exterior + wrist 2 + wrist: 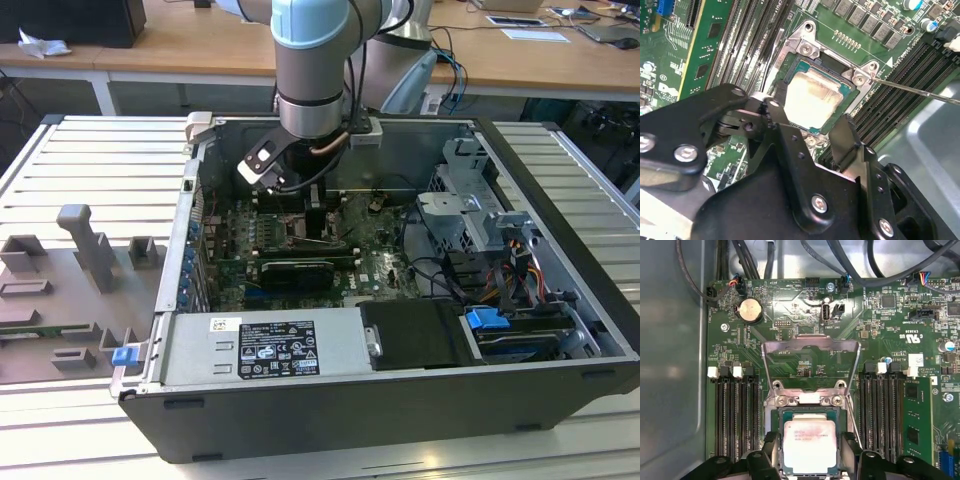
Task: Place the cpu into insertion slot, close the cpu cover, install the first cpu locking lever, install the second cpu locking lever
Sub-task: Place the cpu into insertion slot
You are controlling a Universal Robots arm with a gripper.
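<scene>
One cpu [810,445], one insertion slot [810,410] and one cpu cover [810,345] show, with two banks of memory slots [737,420] and one coin battery [750,310]. In the exterior view, one graphics card [295,270] lies at six o'clock from the one arm [310,70].

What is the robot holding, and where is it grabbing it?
Cannot tell for sure. The end effector straddles the cpu at two opposite edges, as it sits in the insertion slot.
</scene>
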